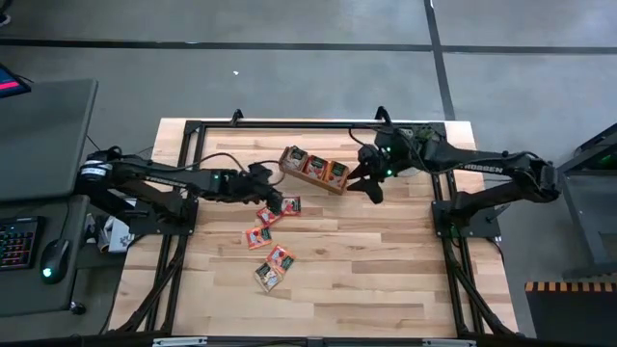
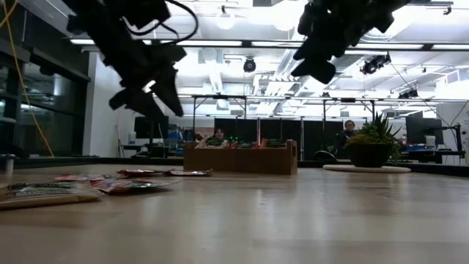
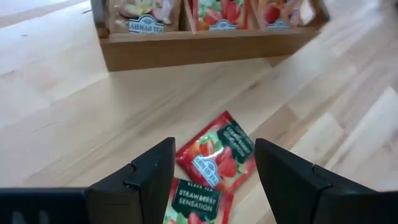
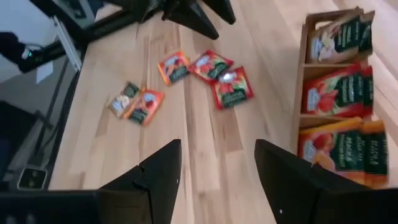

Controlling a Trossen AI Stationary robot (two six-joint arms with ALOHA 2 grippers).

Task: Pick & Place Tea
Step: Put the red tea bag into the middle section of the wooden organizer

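Left gripper (image 1: 280,203) is over the desk (image 1: 386,270), partly open and holding nothing, directly above the upper pair of loose tea sachets (image 1: 286,205); in the left wrist view 2 red strawberry sachets (image 3: 214,155) lie flat between its fingers (image 3: 146,177), one partly overlapping the other. Right gripper (image 1: 374,188) hovers just beside the right end of the wooden tray (image 1: 315,170), fingers apart, nothing between them. Tray sits angled near the desk's far middle, all 3 compartments stocked with upright sachets (image 4: 339,87). Loose tea on the desk runs in a scattered line from the left gripper toward the near edge: the pair under the gripper, 1 red-orange one (image 1: 260,227) just below, then another pair (image 1: 274,267) farther down, 1 of them paler. Low view shows both grippers raised clear of the desk, sachets lying flat at left, a potted plant (image 2: 372,144) at right.
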